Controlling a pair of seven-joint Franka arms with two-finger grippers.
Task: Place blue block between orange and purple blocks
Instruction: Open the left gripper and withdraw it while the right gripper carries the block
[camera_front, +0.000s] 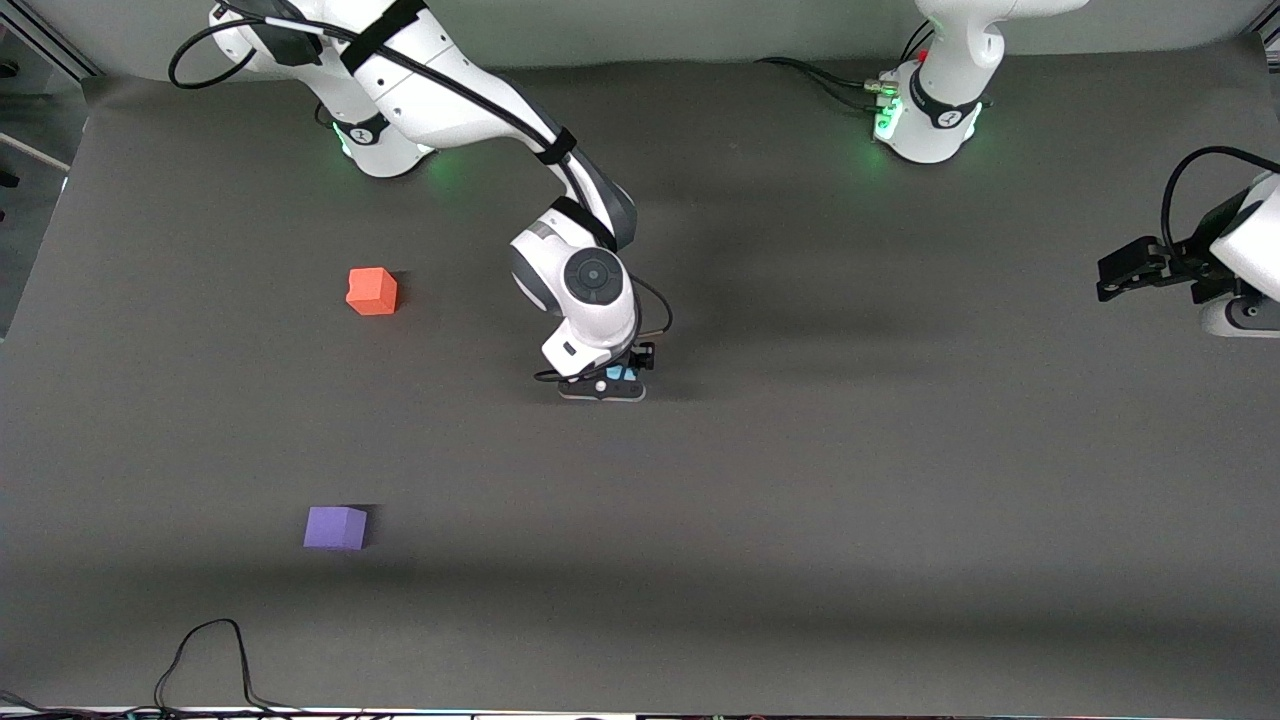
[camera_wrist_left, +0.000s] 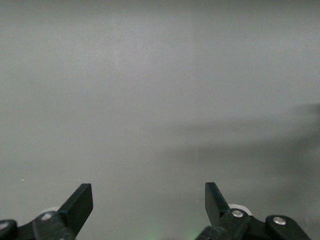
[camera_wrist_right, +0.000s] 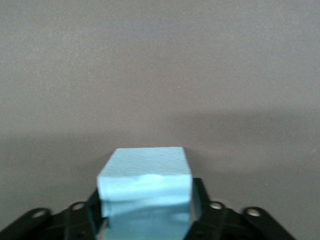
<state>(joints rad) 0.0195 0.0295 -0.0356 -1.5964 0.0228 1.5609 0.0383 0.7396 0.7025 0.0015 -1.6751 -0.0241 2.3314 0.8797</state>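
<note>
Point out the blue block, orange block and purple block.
blue block (camera_wrist_right: 145, 182): right wrist view, facing side.
orange block (camera_front: 371, 290): front view, top face.
purple block (camera_front: 335, 526): front view, top face.

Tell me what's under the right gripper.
The blue block sits between the fingers of the right gripper, low over the table. Whether the block touches the table is hidden. The left gripper waits open.
</note>
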